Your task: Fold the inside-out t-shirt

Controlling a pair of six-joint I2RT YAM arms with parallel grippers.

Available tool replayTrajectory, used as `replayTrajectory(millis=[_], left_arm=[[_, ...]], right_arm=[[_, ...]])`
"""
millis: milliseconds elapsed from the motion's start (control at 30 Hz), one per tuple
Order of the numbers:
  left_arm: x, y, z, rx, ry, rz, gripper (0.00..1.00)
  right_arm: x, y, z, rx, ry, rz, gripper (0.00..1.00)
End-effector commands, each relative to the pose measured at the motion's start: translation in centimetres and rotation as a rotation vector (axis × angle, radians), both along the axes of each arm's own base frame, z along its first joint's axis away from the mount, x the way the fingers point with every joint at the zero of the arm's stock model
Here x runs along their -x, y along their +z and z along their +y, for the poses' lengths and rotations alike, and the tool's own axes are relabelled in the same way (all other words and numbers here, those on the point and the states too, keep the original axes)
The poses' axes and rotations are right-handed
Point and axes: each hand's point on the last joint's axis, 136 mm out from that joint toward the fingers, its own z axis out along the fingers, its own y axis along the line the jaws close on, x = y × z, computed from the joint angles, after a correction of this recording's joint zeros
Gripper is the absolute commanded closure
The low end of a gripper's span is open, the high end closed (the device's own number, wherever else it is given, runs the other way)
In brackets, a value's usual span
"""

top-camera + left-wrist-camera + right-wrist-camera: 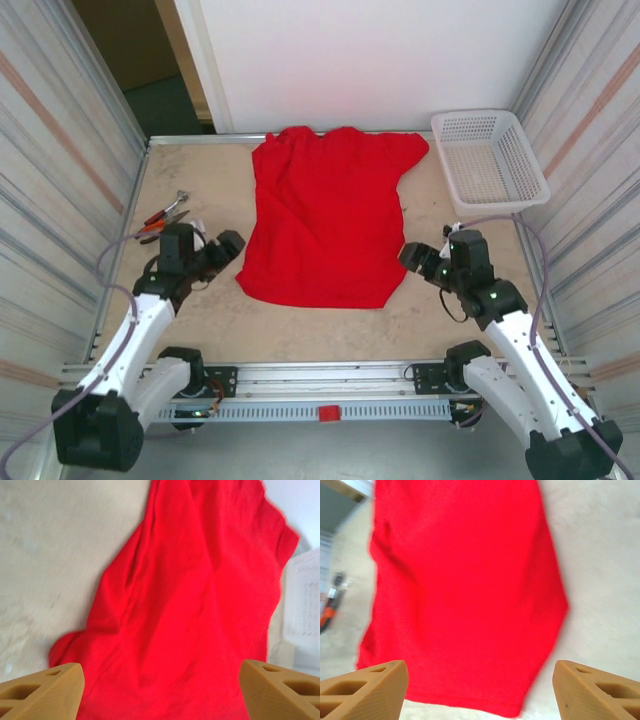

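Garment inspected: inside-out t-shirt (pixel 325 220) lay spread flat mid-table (pixel 210 320), sleeves toward the far edge, hem toward the near edge. Left gripper (pixel 160 695) stood beside the hem's left corner, fingers wide apart, empty. Right gripper (pixel 480 690) stood beside the right corner, fingers apart, empty. White basket (pixel 530 165) occupied the far right corner.

In the left wrist view the red t-shirt (pixel 200 605) is blurry and runs off the top and bottom edges. The white basket (pixel 305 605) at the right edge is blurry and cut off too. In the right wrist view a small tool (pixel 329 611) at the left edge is too blurry to tell.
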Motion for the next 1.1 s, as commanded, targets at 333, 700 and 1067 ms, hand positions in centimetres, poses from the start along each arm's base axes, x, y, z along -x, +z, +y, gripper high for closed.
replayTrajectory(millis=[333,700,1067], left_arm=[[-0.8,-9.6,0.2,-0.15,0.001,0.199,0.19],[-2.6,-11.0,-0.9,-0.115,0.012,0.213,0.72],[3.7,-9.9,1.3,-0.087,0.138,0.268,1.0]], right_arm=[[-1.8,-9.2,2.7,-0.036,0.044,0.196,0.31],[-3.1,-11.1,5.5,-0.009,0.093,0.257,0.87],[1.0,-8.7,3.2,0.051,0.098,0.244,1.0]])
